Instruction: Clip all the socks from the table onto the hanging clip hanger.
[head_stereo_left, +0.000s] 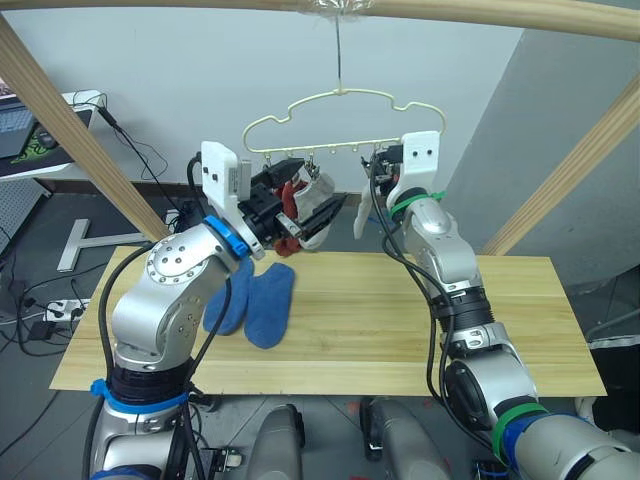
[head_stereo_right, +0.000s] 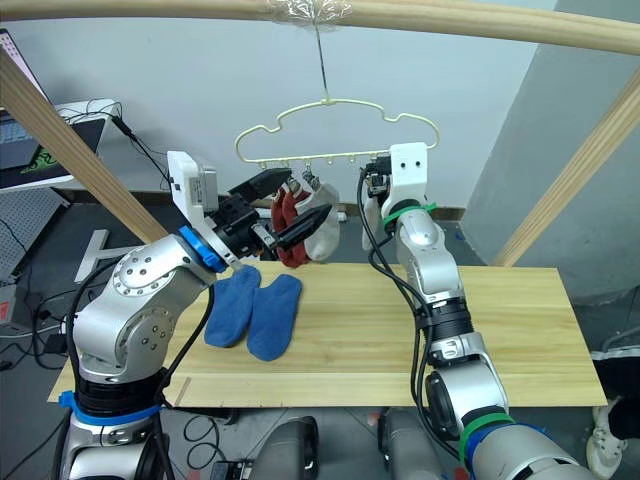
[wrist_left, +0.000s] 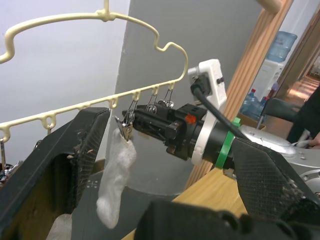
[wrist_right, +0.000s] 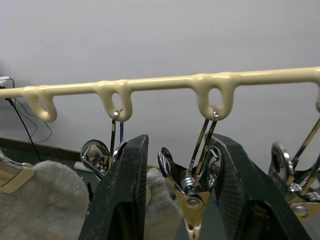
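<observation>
1. Socks come first: two blue socks (head_stereo_left: 255, 300) lie side by side on the table (head_stereo_left: 400, 330), near my left arm and well below the clip hanger (head_stereo_left: 340, 125), while rust red socks (head_stereo_right: 288, 225) and light grey socks (wrist_left: 116, 182) already hang from its clips.
2. My right gripper (wrist_right: 172, 190) is raised to the hanger's bar, fingers parted around one empty clip (wrist_right: 192, 187) (touching it or not, I cannot tell).
3. My left gripper (head_stereo_right: 290, 210) hangs beside the clipped socks with its fingers wide apart and nothing in them.
4. Judging by this, the left arm is far nearer the blue pair. Their long axes run away from me across the table, so I would reach down and slightly left.
</observation>
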